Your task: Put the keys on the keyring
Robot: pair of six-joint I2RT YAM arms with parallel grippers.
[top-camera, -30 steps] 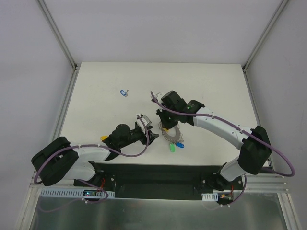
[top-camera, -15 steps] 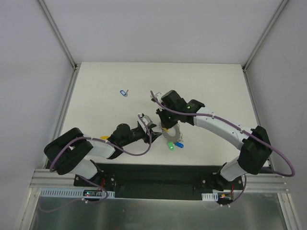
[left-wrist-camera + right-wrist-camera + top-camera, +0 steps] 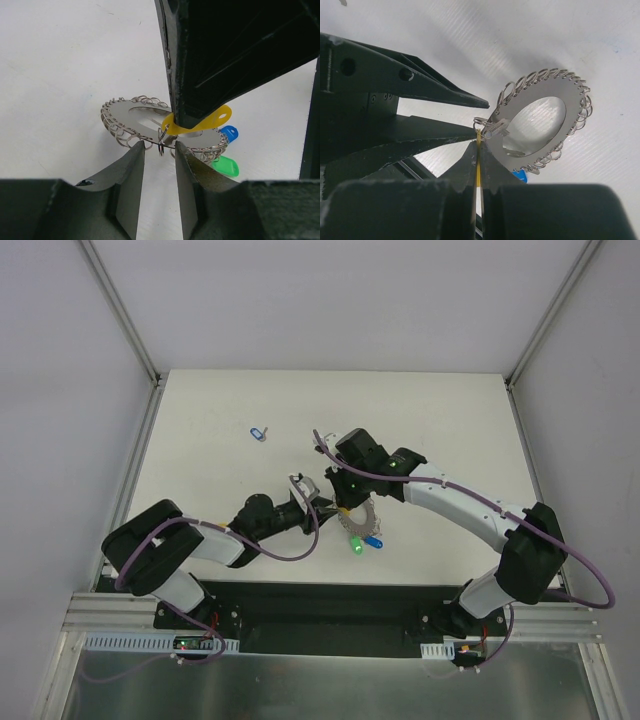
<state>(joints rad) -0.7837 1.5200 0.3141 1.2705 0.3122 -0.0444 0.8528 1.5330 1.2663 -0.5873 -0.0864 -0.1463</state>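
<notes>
- Left gripper (image 3: 159, 146): jaws narrowly apart about the yellow key's (image 3: 215, 119) wire loop (image 3: 159, 134); nothing clamped.
- Right gripper (image 3: 477, 145): pinching that key's plastic head, which we judge the soundest hold.
- Keyring (image 3: 116, 112): mid-table, touching the key; light, stiff, slippery.

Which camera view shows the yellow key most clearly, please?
The left wrist view: the yellow key shows its flat side, pinched by the right gripper. The right wrist view shows only a yellow edge; the top view barely shows it.
</notes>
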